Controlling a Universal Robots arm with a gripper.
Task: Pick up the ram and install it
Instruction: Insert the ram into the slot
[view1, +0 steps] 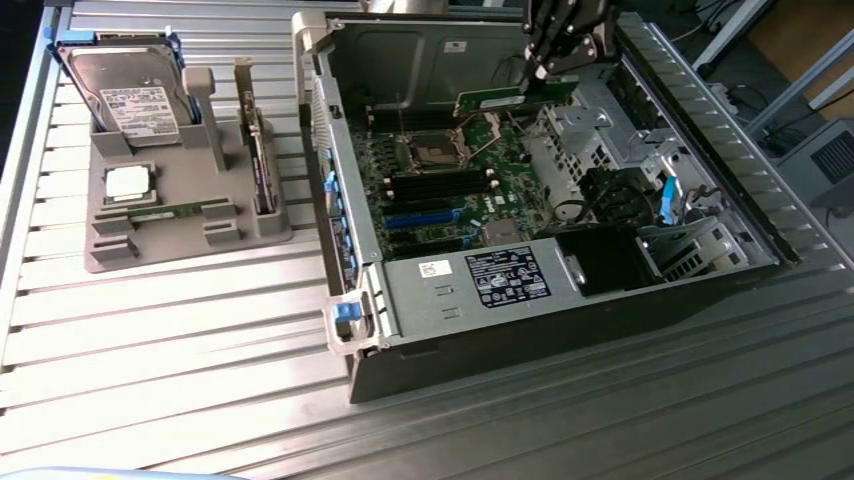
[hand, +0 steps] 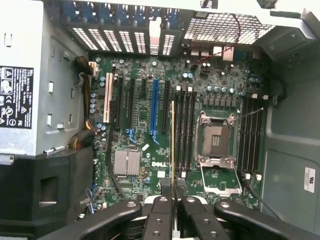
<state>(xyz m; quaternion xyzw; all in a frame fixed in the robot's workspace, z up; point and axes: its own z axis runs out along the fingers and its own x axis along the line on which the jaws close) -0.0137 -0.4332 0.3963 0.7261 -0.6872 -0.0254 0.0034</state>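
Clamped in the gripper (view1: 550, 68) over the open computer case (view1: 441, 300): the ram (view1: 514, 101), green, long edge down, hanging above the motherboard (view1: 467, 180). Toward the exterior view's left, on the slatted metal table (view1: 174, 350), a gray holder (view1: 160, 250) with a hard drive (view1: 127, 90) standing on end, a square silver processor chip (view1: 127, 182), a second ram stick (view1: 167, 211) lying flat just beside it, and an expansion card (view1: 256, 150) standing on edge.

Exterior view high, oblique over computer case (view1: 400, 60), wrist view close above, both sharing motherboard (hand: 142, 117)
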